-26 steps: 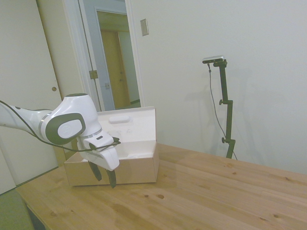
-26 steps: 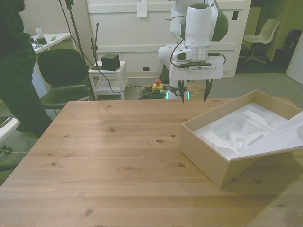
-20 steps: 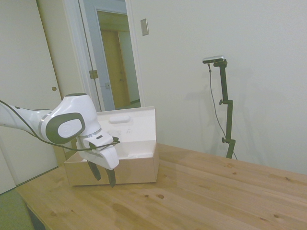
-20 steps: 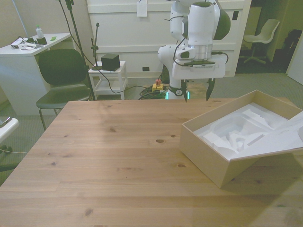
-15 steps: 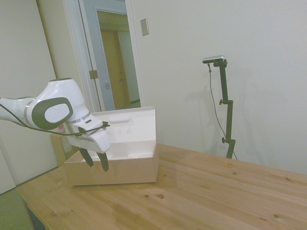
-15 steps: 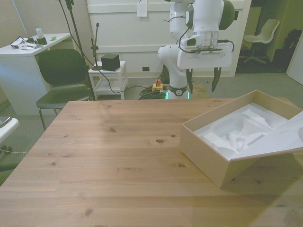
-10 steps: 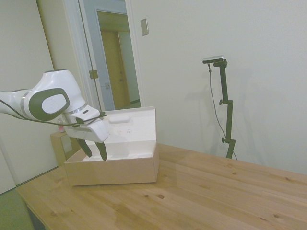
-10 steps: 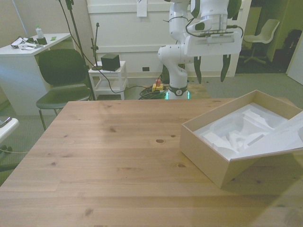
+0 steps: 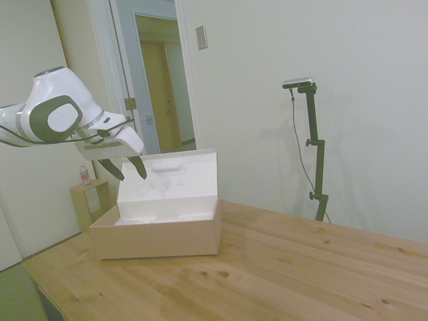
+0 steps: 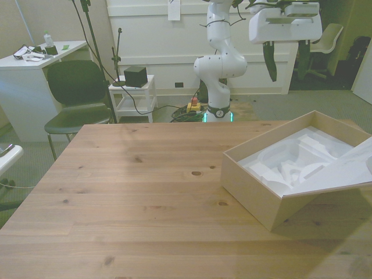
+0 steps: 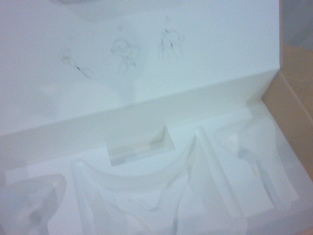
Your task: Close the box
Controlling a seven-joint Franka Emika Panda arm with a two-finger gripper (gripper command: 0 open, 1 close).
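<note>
The box (image 9: 158, 238) is a large tan cardboard box at the table's left end in the side view. Its white-lined lid (image 9: 175, 178) stands up behind it, with an oval cut-out near the top edge. The front view has the box (image 10: 257, 194) at the right, with a moulded white insert inside and the lid (image 10: 344, 172) leaning over its near right corner. My gripper (image 9: 125, 168) hangs open and empty above the box's left part, fingertips near the height of the lid's top edge. In the front view the gripper (image 10: 288, 65) is high above the box's far side. The wrist view looks down on the white insert (image 11: 161, 191) and the lid's inner face (image 11: 146, 58).
A small wooden cube stand (image 9: 87, 204) with a bottle (image 9: 84, 175) on top is behind the box. Bare wooden table (image 10: 133, 192) spreads to the front view's left. Beyond the table stand a chair (image 10: 72, 93) and a white cart (image 10: 135, 96).
The gripper has risen from low in front of the box to above it, shifting toward the front view's right. It stayed open. The box and lid have not moved.
</note>
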